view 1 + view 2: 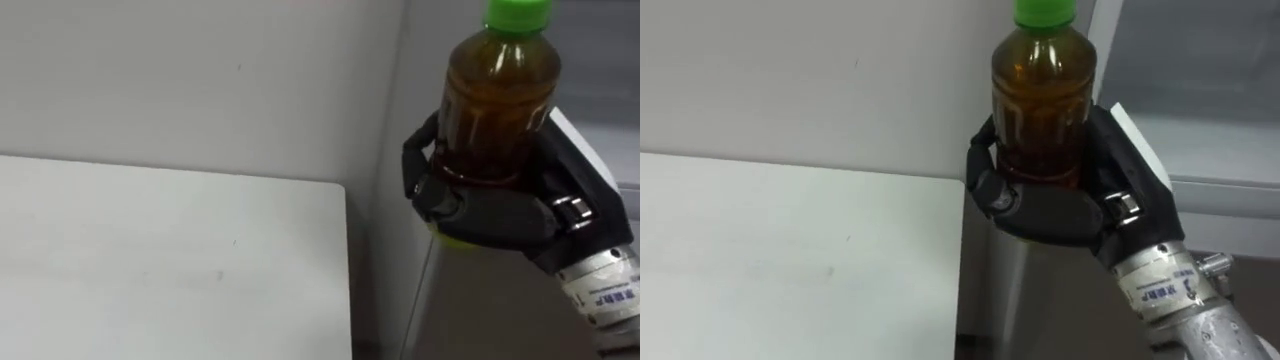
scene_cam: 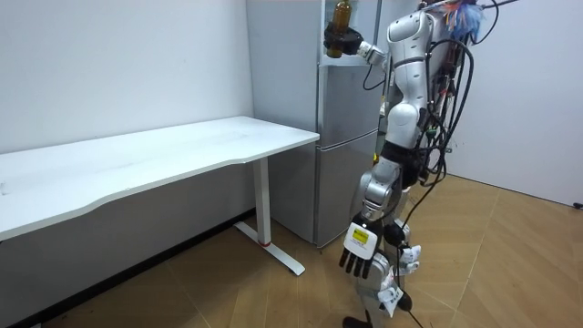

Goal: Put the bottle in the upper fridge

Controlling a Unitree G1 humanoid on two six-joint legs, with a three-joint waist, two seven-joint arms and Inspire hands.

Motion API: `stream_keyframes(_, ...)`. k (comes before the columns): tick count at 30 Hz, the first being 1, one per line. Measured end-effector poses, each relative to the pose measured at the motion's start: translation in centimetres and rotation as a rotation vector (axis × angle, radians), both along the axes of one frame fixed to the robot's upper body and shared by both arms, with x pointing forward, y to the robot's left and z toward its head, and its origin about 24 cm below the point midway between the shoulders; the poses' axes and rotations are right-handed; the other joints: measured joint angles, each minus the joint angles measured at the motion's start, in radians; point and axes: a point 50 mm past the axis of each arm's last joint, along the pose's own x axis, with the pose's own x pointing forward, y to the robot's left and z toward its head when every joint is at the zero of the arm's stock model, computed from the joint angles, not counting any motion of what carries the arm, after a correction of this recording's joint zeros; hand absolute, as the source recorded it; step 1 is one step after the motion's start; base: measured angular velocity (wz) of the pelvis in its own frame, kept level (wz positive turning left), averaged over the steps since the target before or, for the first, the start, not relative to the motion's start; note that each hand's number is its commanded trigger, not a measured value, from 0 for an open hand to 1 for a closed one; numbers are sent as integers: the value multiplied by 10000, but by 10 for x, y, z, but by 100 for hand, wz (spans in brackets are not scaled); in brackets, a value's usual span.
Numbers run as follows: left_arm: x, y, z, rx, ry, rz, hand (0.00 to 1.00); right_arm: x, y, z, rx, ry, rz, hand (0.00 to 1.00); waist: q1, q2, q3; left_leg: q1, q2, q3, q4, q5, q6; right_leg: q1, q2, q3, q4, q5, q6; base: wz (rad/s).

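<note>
Right hand (image 1: pixel 1060 210): raised at about shoulder height, fingers and thumb curled round the lower body of the bottle (image 1: pixel 1043 100), grip closed on it. The bottle stands upright in the hand and rests on nothing. It is clear plastic, filled with brown liquid nearly to the neck, and carries a green cap (image 1: pixel 1045 10). The cap is on.

Position of the bottle: held in the air just in front of the upper part of the grey fridge (image 2: pixel 351 137), beside the fridge's corner nearest the wall (image 1: pixel 200 80). It is outside the fridge. Whether the bottle or the hand touches the fridge face cannot be told.

Left hand (image 2: pixel 364 251): hangs low beside the robot's leg in the room view, fingers pointing down and relaxed, holding nothing.

Surroundings: a white counter (image 1: pixel 150 270) lies below and to the left of the raised hand, its end close to the fridge side, with a narrow gap between them. The robot stands upright on the wooden floor (image 2: pixel 510 264), directly before the fridge, right arm lifted towards it.
</note>
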Motion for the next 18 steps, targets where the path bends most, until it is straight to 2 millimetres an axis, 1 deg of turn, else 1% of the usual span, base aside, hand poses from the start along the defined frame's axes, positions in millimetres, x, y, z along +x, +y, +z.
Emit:
stream_keyframes(3, -1, 0, 0, 0, 24, 13, 0, -2, -8, 0, 70, 3, -297, 100, -70, 0, -3, 68, 6, 80, -2, -18, -10, -25, 9, 89, 1, 1, -1, -9)
stream_keyframes(5, -2, 0, 0, 4, 39, 23, 0, -4, -14, -5, 100, 165, -550, 100, -68, 5, -6, 121, 22, 192, -3, -44, -17, -22, 38, 240, 2, 1, -2, -16)
stream_keyframes(9, -4, 0, 0, 11, 83, 29, 0, -5, -16, -9, 114, 313, -675, 100, -166, 33, -7, 148, 52, 271, -4, -58, -31, -36, 67, 303, 3, 7, -12, -7)
stream_keyframes(11, -5, 0, 0, 11, 115, 39, 0, -5, -17, -8, 121, 311, -689, 100, -320, 37, -7, 151, 110, 317, 22, -71, -54, -43, 107, 305, 4, 29, -47, -4)
stream_keyframes(15, -5, 0, 0, 4, 125, 46, 0, -6, -20, -7, 172, 256, -823, 100, -355, 58, -4, 159, 168, 367, 80, -89, -83, -47, 155, 337, 8, 47, -76, -5)
stream_keyframes(18, -6, 0, 0, -3, 148, 60, 0, -8, -27, -10, 331, 364, -1072, 100, -363, 64, -2, 167, 172, 386, 83, -93, -86, -14, 159, 357, 13, 55, -89, -1)
